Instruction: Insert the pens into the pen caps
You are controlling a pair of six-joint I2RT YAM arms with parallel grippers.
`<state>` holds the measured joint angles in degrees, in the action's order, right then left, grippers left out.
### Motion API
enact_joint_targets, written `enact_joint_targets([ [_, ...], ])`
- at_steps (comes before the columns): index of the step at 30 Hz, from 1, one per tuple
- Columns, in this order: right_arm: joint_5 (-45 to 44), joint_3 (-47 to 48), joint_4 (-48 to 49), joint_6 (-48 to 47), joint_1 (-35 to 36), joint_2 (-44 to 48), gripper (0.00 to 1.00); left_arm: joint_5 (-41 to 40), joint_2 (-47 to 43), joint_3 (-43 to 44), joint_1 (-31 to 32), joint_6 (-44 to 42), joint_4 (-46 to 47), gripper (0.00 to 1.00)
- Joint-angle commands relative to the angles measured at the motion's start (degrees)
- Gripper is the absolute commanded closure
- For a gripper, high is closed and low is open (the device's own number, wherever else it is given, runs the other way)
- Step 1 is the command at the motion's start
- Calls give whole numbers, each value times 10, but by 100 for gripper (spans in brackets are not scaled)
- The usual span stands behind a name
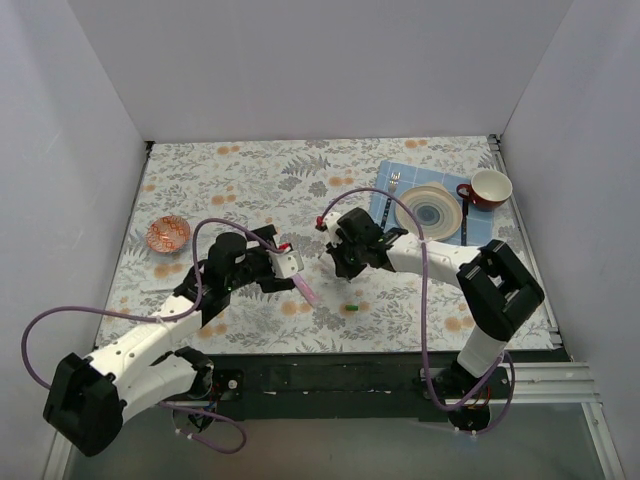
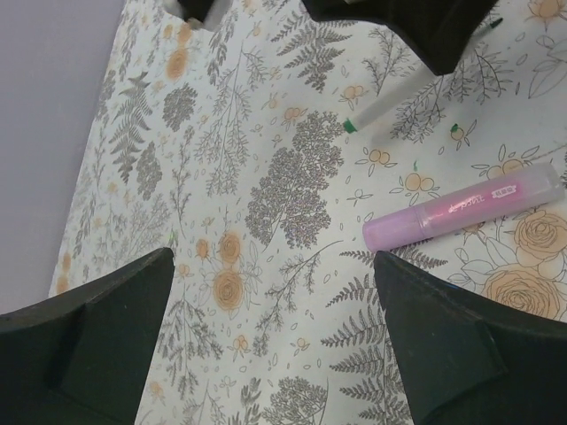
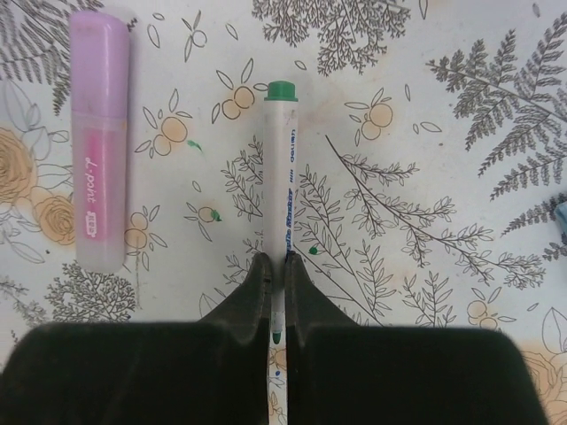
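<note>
My right gripper (image 3: 277,266) is shut on the thin whitish pen (image 3: 282,168). The pen's green back end points away and its green tip sits between the fingers (image 3: 257,292). I cannot tell whether the pen is lifted off the cloth. The pink-lilac pen (image 3: 99,142) lies to its left, also in the top view (image 1: 307,290). My left gripper (image 2: 275,292) is open and empty over the cloth, with the pink-lilac pen (image 2: 465,208) just past its right finger (image 2: 461,345). The green cap (image 1: 350,307) lies alone near the front edge. No separate lilac cap shows.
A small red-patterned bowl (image 1: 168,234) sits at the left. At the back right a blue mat (image 1: 383,205) holds a plate (image 1: 428,211), a silver fork (image 1: 392,190), a dark spoon (image 1: 463,215) and a red cup (image 1: 488,188). White walls enclose the floral tablecloth (image 1: 250,180).
</note>
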<state>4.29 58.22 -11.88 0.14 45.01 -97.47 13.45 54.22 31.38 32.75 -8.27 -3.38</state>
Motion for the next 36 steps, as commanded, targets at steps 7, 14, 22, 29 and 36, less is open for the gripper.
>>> enact_joint_targets([
  [7,92,-5,12,-6,-22,71,99,116,87,5,26,-109,84,2],
  [14,136,7,13,16,-23,93,99,105,155,33,49,-133,88,2],
  [22,187,5,22,40,-22,101,99,70,174,18,67,-150,140,2],
  [29,203,-6,28,50,-20,128,99,76,176,17,77,-159,137,10],
  [36,215,-4,21,51,-19,142,99,63,164,11,102,-165,130,20],
])
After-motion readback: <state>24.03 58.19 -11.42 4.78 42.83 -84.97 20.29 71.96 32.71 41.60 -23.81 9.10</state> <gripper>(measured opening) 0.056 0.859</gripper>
